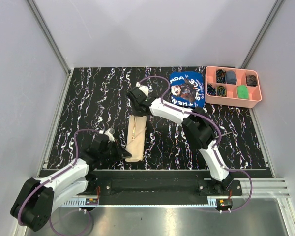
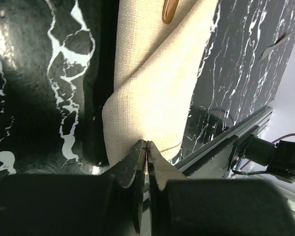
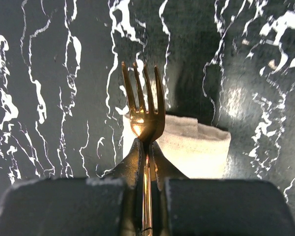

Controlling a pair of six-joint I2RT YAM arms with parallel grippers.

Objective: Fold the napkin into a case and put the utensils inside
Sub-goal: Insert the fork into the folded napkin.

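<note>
The beige napkin (image 1: 136, 138) lies folded into a narrow layered packet on the black marbled table (image 1: 88, 108), left of centre, with its long side running from near to far. The thin handle of a gold fork runs lengthwise over the far half of the packet; its rounded end shows in the left wrist view.

The left gripper (image 2: 146, 143) is at the packet's near end. Its two fingers are pressed together on the near edge of the cloth, and the fabric rises in a soft fold just beyond the tips.

The right gripper (image 3: 147, 147) reaches across from the right and hovers just beyond the packet's far end. It is clamped on this gold fork (image 3: 143, 110), gripped at the neck just below the head. The four tines point away from the wrist camera, over bare table. In that view the far end of the napkin sits below and behind the fork.

Near the far right corner a blue printed cloth (image 1: 187, 88) lies flat. Just right of it stands a pink compartment tray (image 1: 233, 101) holding small dark, blue and green items, well apart from the napkin
</note>
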